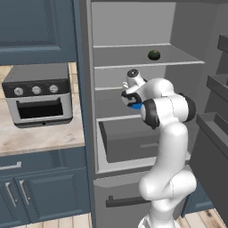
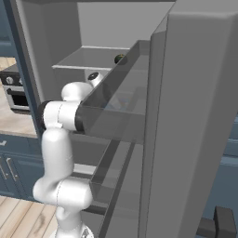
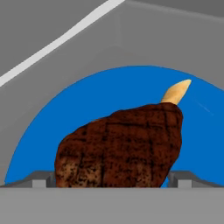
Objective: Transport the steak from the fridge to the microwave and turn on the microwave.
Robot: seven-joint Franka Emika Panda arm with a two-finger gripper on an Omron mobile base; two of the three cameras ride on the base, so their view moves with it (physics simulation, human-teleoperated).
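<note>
While your gripper point(image 3: 112, 181) sits spread wide astride the steak point(image 3: 120, 146), nothing is grasped. Steak lies on the blue plate point(image 3: 65, 111) inside the fridge point(image 1: 147, 53) (pickup step). Next: clamp, then lift clear.

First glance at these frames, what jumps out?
The reddish-brown grilled steak with a pale bone tip looms in the hand view, lying on a round blue plate, with the open two-finger gripper straddling it. In the left base view the white arm reaches into the tall grey fridge at mid-shelf height, a dark green ball on the shelf above. A small silver three-knob oven sits on the counter at left.
</note>
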